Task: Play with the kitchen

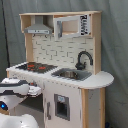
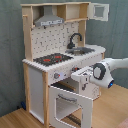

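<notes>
1. Soft, even, moderately bright light in both exterior views; no hard glare anywhere.
2. Blurred throughout, with fuzzy edges on the kitchen (image 1: 60, 65) and its tile-patterned back (image 2: 52, 37).
3. Faint shade under the grey hood (image 1: 39, 29) and inside the open oven (image 2: 70, 100).
4. Dull grey backdrop curtain (image 2: 10, 60), evenly lit.

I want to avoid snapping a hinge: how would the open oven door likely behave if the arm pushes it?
The oven door hangs open from the kitchen, so it would probably swing rather than resist. It looks like a thin, stiff panel with a handle bar, likely light. Pushed past its open stop, the hinge may strain; the pincer sits just above it.
</notes>
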`<action>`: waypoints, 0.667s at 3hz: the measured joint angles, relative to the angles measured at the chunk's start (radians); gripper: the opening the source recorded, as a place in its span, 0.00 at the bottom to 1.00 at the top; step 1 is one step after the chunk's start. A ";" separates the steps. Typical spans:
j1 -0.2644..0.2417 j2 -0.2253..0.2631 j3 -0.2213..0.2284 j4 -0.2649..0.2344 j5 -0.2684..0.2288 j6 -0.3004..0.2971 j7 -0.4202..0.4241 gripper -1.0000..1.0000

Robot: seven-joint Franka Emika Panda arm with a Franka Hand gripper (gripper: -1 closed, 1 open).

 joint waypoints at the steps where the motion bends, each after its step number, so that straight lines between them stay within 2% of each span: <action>1: 0.055 0.000 -0.071 -0.001 0.004 0.001 0.008 1.00; 2: 0.133 0.000 -0.135 -0.010 0.004 0.002 0.002 1.00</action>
